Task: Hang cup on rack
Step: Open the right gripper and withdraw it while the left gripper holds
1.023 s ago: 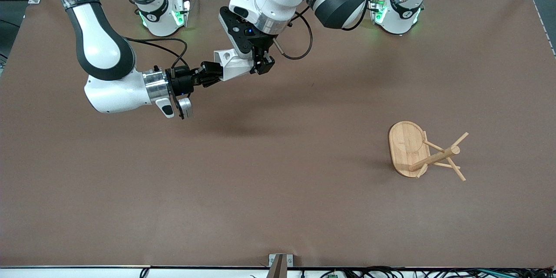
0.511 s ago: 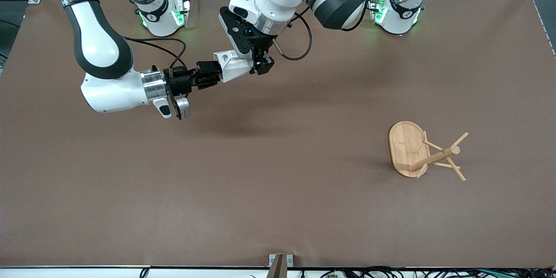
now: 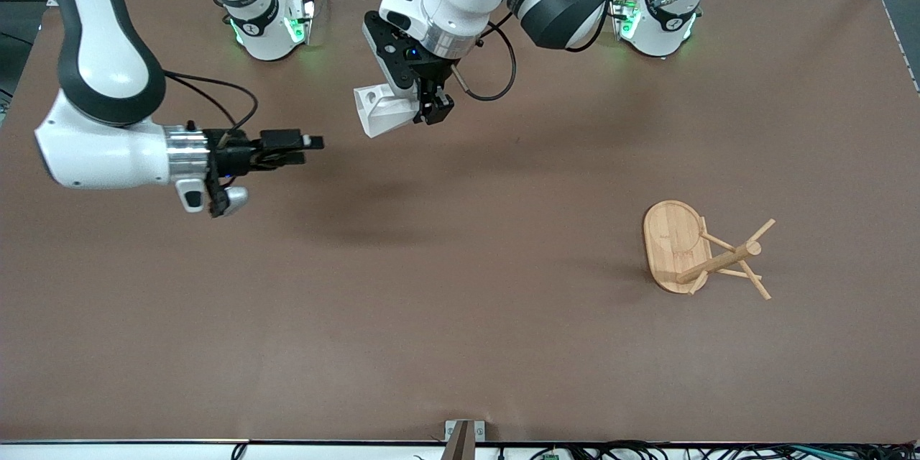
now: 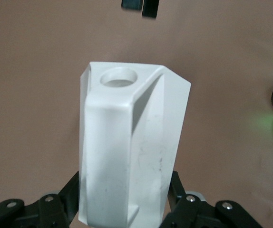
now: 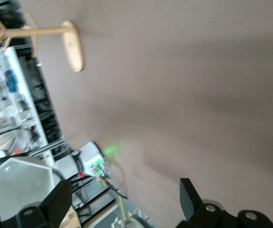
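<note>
While our left gripper (image 3: pixel 429 106) clamps the cup (image 3: pixel 379 108) above the table (image 3: pixel 503 345), our right gripper (image 3: pixel 305 146) hangs open, well apart from the rack (image 3: pixel 701 250).

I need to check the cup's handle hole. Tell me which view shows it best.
The left wrist view: the cup fills it, the round hole facing the camera, left tool clamping its base. The front view shows the cup small. The right wrist view shows mostly its broad end.
</note>
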{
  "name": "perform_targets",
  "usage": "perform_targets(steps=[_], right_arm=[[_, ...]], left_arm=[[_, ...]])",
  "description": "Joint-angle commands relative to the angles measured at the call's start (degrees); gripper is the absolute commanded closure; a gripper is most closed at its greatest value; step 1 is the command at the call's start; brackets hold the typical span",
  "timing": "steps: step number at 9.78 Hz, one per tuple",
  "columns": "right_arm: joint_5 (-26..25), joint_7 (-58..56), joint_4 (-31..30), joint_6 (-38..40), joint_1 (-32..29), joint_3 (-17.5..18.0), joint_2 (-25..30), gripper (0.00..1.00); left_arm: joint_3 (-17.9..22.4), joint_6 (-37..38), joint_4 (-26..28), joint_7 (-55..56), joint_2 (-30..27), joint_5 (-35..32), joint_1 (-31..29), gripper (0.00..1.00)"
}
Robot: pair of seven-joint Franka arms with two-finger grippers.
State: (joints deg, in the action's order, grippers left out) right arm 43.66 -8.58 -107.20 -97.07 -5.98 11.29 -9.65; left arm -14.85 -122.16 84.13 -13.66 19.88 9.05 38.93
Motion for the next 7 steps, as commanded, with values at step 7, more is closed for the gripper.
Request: perform_targets(steps=[7], right_arm=[[-47.2, 16.9, 14.8, -3.4, 0.1, -9.4, 4.5, 0.00]], left_arm=[[0.0, -0.5, 0.5, -1.8, 1.0, 0.0, -0.5, 1.00]])
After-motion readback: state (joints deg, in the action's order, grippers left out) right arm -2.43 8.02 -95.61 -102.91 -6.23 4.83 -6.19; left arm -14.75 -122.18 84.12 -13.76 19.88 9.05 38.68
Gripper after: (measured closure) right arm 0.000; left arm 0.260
